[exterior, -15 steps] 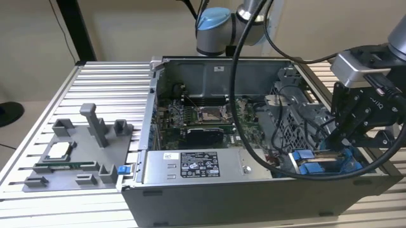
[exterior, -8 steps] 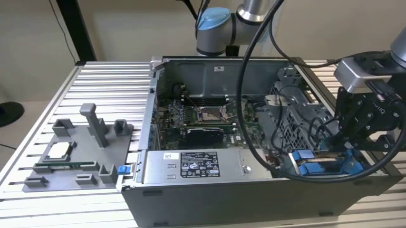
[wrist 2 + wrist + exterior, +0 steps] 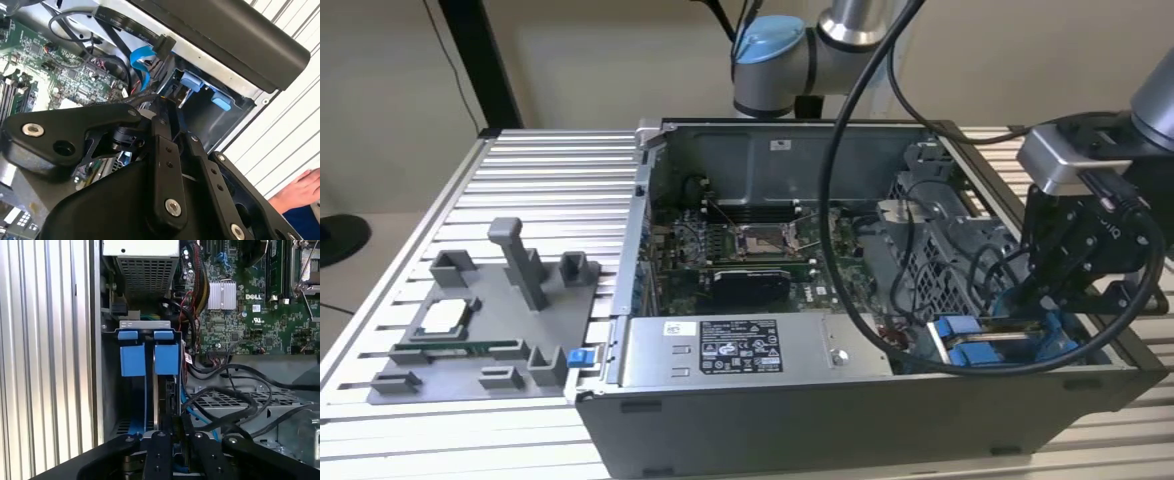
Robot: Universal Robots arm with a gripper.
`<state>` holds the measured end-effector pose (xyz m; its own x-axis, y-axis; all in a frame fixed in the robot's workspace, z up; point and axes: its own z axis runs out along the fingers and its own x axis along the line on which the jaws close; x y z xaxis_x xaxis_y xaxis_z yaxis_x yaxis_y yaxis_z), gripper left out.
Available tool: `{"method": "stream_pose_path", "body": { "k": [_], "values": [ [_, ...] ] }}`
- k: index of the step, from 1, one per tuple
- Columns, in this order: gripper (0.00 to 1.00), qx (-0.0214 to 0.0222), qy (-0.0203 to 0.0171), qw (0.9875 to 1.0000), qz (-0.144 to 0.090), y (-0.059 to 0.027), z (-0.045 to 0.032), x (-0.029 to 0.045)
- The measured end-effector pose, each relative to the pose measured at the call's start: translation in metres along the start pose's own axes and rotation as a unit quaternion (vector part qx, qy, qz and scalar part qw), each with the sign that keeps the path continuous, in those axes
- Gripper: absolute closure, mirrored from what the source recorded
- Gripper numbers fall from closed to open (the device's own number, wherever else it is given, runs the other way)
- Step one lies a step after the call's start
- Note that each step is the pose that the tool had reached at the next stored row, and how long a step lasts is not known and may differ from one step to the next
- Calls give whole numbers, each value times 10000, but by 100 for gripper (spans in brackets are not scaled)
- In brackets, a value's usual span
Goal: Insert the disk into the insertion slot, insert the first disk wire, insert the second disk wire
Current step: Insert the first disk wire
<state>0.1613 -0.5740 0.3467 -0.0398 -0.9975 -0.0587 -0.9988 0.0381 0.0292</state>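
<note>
Gripper (image 3: 175,429) clenched on a disk wire's plug at the end of the disk (image 3: 165,395), edge-on in the slot (image 3: 112,385), case's (image 3: 854,420) near corner, exterior view's right.

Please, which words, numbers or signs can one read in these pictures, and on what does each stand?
Label on the grey power box: print too small to read.
Green circuit board: a white maker's mark beside the heat sink; its other print too small.

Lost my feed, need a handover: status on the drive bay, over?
Gripper low at the blue-railed grey perforated-metal drive bay. Dark slab stands edge-on inside, label unseen. Black cables crowd alongside; person's hand nearby.
</note>
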Motion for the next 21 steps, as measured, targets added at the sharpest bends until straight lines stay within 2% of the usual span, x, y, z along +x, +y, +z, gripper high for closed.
{"method": "stream_pose_path", "body": {
  "k": [3, 5, 13, 21],
  "values": [
    [100, 2, 41, 10000, 2, -4, 15, 0],
    [100, 4, 55, 10000, 2, -5, 23, -4],
    [100, 36, 57, 10000, 0, -4, 37, -35],
    [100, 39, 66, 10000, 0, -4, 39, -36]
  ]
}}
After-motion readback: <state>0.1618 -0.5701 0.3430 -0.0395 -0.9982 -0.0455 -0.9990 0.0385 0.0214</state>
